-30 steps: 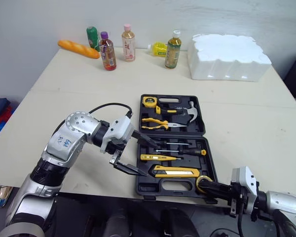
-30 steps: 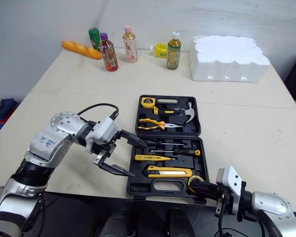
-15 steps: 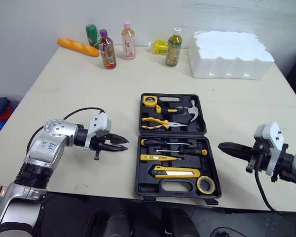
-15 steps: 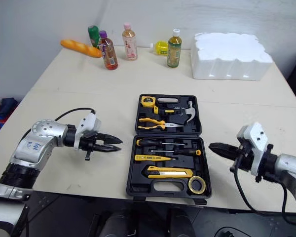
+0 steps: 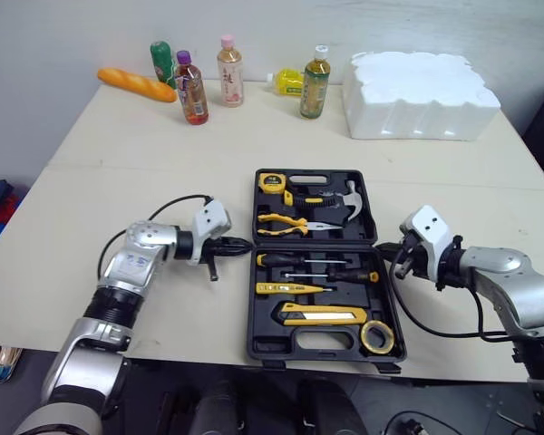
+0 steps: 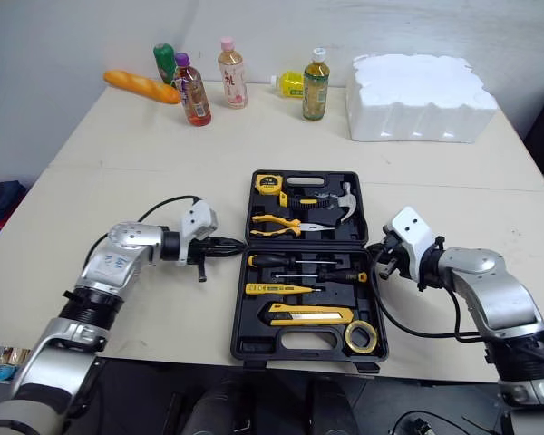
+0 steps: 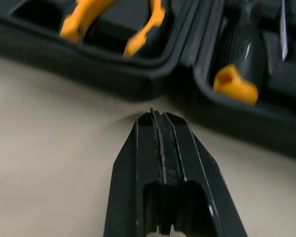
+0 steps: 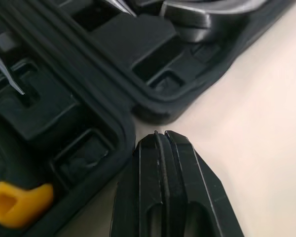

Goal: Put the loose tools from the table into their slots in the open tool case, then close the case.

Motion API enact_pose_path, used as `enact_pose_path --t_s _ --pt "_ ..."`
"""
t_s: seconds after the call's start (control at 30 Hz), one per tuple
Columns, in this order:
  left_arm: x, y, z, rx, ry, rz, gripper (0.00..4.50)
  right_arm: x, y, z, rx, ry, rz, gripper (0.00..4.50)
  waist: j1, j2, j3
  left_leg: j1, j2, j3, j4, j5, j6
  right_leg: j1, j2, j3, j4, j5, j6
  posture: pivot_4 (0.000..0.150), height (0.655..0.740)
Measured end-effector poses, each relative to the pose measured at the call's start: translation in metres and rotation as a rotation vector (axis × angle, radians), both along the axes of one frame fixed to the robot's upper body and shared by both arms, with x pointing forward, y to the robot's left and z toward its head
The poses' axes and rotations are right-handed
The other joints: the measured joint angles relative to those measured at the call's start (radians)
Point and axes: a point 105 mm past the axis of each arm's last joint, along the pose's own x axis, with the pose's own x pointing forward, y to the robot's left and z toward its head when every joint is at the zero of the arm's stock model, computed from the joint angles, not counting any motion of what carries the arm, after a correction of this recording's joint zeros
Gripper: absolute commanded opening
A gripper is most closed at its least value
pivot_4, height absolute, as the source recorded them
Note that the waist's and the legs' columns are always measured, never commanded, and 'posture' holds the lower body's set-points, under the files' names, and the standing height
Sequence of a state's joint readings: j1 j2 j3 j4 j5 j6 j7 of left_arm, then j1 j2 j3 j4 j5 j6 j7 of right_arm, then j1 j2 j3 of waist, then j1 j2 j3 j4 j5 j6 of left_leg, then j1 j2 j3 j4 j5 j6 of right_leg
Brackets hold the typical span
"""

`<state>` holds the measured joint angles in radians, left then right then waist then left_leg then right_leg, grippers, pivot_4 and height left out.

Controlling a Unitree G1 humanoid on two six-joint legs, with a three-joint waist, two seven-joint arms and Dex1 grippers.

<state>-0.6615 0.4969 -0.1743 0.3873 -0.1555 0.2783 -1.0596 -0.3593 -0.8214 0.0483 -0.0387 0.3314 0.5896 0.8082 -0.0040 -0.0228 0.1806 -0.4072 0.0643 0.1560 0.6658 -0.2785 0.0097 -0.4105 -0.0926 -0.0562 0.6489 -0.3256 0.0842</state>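
Note:
The black tool case [image 5: 315,246] lies open and flat in the middle of the table. Its far half holds a tape measure [image 5: 273,184], a hammer [image 5: 344,201] and yellow pliers [image 5: 290,225]. In the near half lie screwdrivers [image 5: 308,261], a yellow utility knife [image 5: 322,315] and a tape roll [image 5: 377,338]. My left gripper [image 5: 245,243] is shut and empty, its tip at the left end of the hinge line [image 7: 158,114]. At the hinge's right end sits my right gripper [image 5: 387,252], also shut and empty, its tip just off the case corner [image 8: 158,134].
Along the table's far edge stand several drink bottles [image 5: 192,89], a bread loaf [image 5: 136,84] and a white foam block [image 5: 419,95]. Bare tabletop lies on both sides of the case behind each arm.
My left gripper shut, drew back left, then came to the hinge's left end. My right gripper left the tape roll at the case's front, swung out right and came in to the hinge's right end.

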Motion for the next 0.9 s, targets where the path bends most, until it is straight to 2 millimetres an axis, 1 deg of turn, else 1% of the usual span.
enact_pose_path --t_s 0.1,0.27,0.37,0.4,0.47,0.53,0.6,0.63,0.67,0.7,0.73,0.77,0.8,0.83,0.9 --pt "0.0 -0.002 0.0 -0.011 0.009 0.006 0.02 -0.003 0.0 -0.002 0.002 0.008 0.006 0.0 0.001 0.0 0.0 0.0 0.0 0.0 0.0 0.0 0.0 0.0 0.0 0.0 0.0 0.0 0.0 0.15 0.7355" --pt "0.007 -0.013 0.001 -0.004 0.01 0.01 0.02 -0.004 -0.005 -0.005 -0.038 0.013 -0.026 0.0 0.008 0.0 0.0 0.0 -0.003 -0.001 0.0 0.0 0.001 0.0 -0.001 -0.001 0.001 0.0 0.0 0.15 0.7355" --pt "0.008 -0.012 0.0 0.002 0.019 0.014 0.02 -0.005 -0.008 -0.005 -0.063 0.009 -0.031 0.0 0.007 0.0 0.0 0.0 -0.003 0.0 0.0 -0.001 0.002 0.0 -0.002 0.0 0.0 0.0 0.0 0.15 0.7355" --pt "0.008 -0.012 0.0 0.005 0.02 0.012 0.02 -0.006 -0.01 -0.005 -0.086 0.004 -0.031 0.0 0.006 0.0 0.0 0.0 -0.003 0.0 0.0 -0.001 0.002 0.0 -0.002 0.0 0.0 0.0 0.0 0.15 0.7355" --pt "0.008 -0.005 0.0 0.026 0.022 0.015 0.02 -0.009 -0.023 -0.005 -0.176 -0.017 -0.039 0.0 0.004 0.0 0.0 -0.001 -0.003 0.0 -0.001 -0.001 0.002 0.0 -0.002 0.0 -0.001 0.0 0.0 0.15 0.7355" --pt "0.01 0.016 0.001 0.065 0.035 0.059 0.0 -0.015 -0.037 0.0 -0.189 -0.009 -0.078 0.67 0.001 0.0 0.0 0.0 -0.001 0.0 -0.001 0.0 0.001 0.0 -0.002 0.0 -0.001 0.0 0.0 0.15 0.7355" --pt "0.012 0.038 0.005 0.088 0.044 0.119 0.64 -0.018 -0.044 0.007 -0.118 0.018 -0.124 1.37 -0.009 0.0 0.0 0.001 0.0 0.0 -0.001 0.0 0.0 0.0 -0.002 0.001 0.0 0.0 0.0 0.15 0.7355" --pt "0.013 0.044 0.007 0.079 0.068 0.148 0.93 -0.019 -0.045 0.012 -0.086 0.024 -0.137 1.88 -0.012 0.0 0.0 0.001 0.001 0.0 -0.001 0.001 -0.001 0.0 -0.002 0.001 0.001 0.0 0.0 0.15 0.7355" --pt "0.013 0.048 0.009 0.062 0.104 0.178 1.26 -0.02 -0.045 0.018 -0.056 0.025 -0.142 2.26 -0.012 0.0 0.0 0.001 0.001 0.0 -0.001 0.001 -0.001 0.0 -0.002 0.0 0.002 0.0 0.0 0.15 0.7355" --pt "0.015 0.051 0.013 0.01 0.177 0.225 1.79 -0.019 -0.044 0.026 -0.01 0.035 -0.156 2.8 -0.013 0.0 0.001 0.001 0.0 -0.001 -0.001 0.001 -0.001 -0.001 -0.001 0.0 0.003 0.0 0.0 0.15 0.7355" --pt "0.017 0.051 0.02 -0.029 0.223 0.256 2.15 -0.018 -0.043 0.034 0.025 0.038 -0.166 3.18 -0.012 -0.001 0.002 0.0 0.0 -0.001 -0.001 0.001 -0.001 -0.002 -0.001 0.0 0.004 0.0 0.0 0.15 0.7355" --pt "0.019 0.049 0.032 -0.073 0.263 0.283 2.67 -0.017 -0.043 0.044 0.065 0.041 -0.186 3.76 -0.013 -0.002 0.002 0.0 0.0 -0.001 -0.001 0.001 -0.001 -0.001 -0.001 0.0 0.004 0.0 0.0 0.15 0.7355" --pt "0.02 0.046 0.042 -0.094 0.268 0.289 3.09 -0.016 -0.043 0.05 0.084 0.04 -0.198 4.21 -0.012 -0.002 0.002 0.0 0.0 -0.002 -0.001 0.001 -0.001 -0.001 -0.002 0.0 0.003 0.0 0.0 0.15 0.7355" --pt "0.022 0.043 0.049 -0.1 0.27 0.299 3.59 -0.015 -0.042 0.053 0.092 0.049 -0.21 4.5 -0.01 -0.002 0.002 0.001 0.0 -0.002 -0.001 0.001 -0.001 0.0 -0.002 0.0 0.003 0.0 0.0 0.15 0.7355" --pt "0.03 0.035 0.055 -0.12 0.312 0.352 4.45 -0.009 -0.038 0.052 0.135 0.087 -0.246 4.5 -0.006 -0.002 0.002 0.0 -0.001 -0.001 0.0 0.001 -0.001 -0.001 -0.002 0.0 0.003 0.0 0.0 0.15 0.7355"
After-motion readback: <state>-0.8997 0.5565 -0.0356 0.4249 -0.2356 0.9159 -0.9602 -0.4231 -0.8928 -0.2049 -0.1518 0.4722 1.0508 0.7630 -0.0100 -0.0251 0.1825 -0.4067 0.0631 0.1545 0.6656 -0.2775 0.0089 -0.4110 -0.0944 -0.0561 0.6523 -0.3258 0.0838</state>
